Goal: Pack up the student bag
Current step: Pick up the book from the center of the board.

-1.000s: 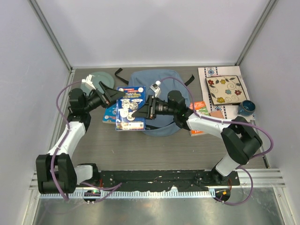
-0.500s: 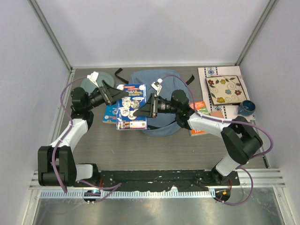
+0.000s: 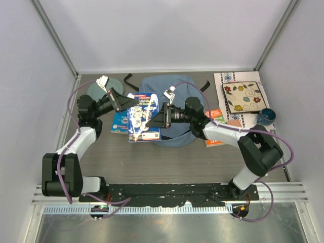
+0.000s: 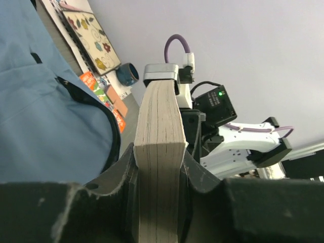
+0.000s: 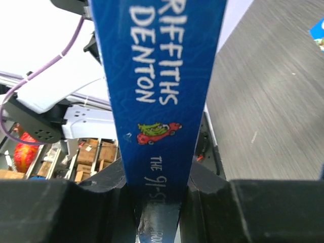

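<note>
Nearest, both arms held one blue paperback (image 3: pixel 143 119) roughly flat above the counter (image 3: pixel 152 157). The left end effector (image 4: pixel 159 157) was clamped on the page edge, fingers pressed against both covers. The right end effector (image 5: pixel 157 187) was clamped on the spine from the opposite side. A second blue book (image 3: pixel 119 124) lay flat on the counter, just under the held one. Beyond that, the student bag (image 3: pixel 174 88) lay at far centre of the counter, partly hidden by the paperback and the right arm. Couldn't tell how wide its mouth was.

Risks, as judged:
- With two grips on one book, any mismatch in arm motion could bend it or drag it out of one grip.
- The left hold looked shallow, so the book could pivot or drop onto the second blue book if the right side let go.
- The bag was soft, so the book's corner could catch the zipper edge and shove the fabric instead of going in.
</note>
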